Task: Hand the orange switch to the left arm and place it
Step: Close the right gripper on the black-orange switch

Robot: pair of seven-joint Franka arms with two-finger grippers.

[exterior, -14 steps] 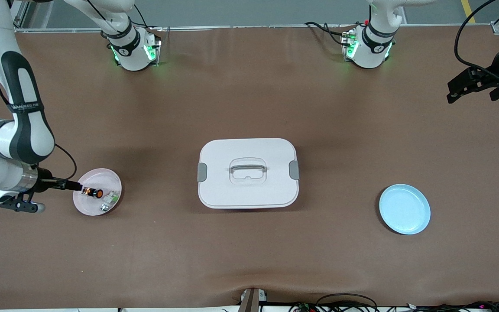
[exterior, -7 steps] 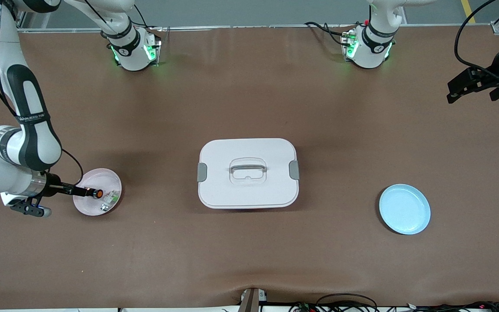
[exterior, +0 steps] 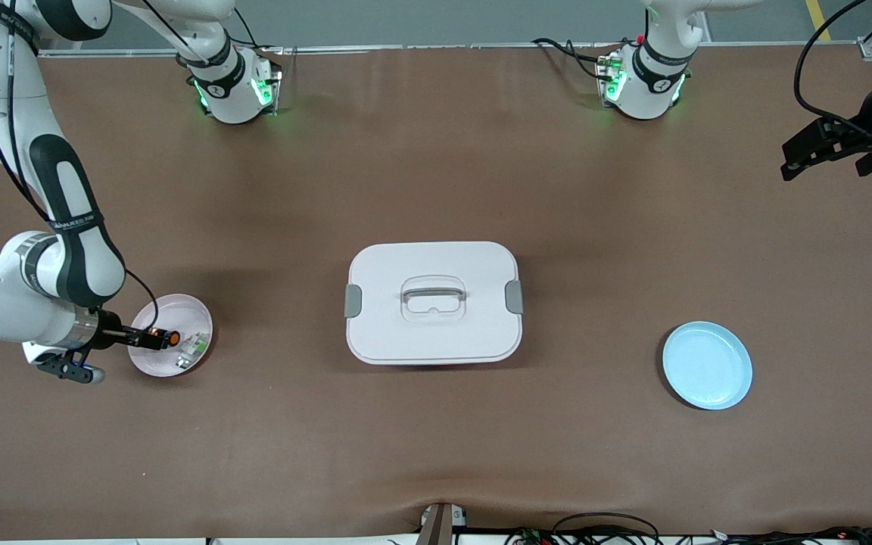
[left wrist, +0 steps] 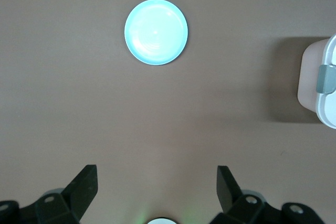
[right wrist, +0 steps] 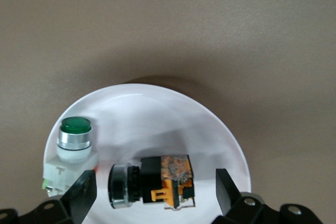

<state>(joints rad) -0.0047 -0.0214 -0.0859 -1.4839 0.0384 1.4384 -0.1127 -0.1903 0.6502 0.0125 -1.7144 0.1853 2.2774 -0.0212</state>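
Since a second ago our right arm (exterior: 65,227) has swung its elbow inward, while the right gripper (right wrist: 152,195) has come down low over the pink plate (exterior: 150,363), fingers spread either side of the orange switch (right wrist: 157,182) lying in it. Our left gripper (left wrist: 155,192) waits spread above the brown table (exterior: 436,439), blue plate (left wrist: 156,31) and box (left wrist: 320,85) below.

right gripper (right wrist: 152,182): only the finger tips show in the right wrist view; its body is cut off by the picture's edge.
orange switch (exterior: 169,338): too small in the front view to tell whether the fingers touch it.
box (left wrist: 320,81): cut off in the left wrist view; only one end with a grey latch shows.
left gripper (exterior: 811,157): its arm leaves the front view at the counter's edge.
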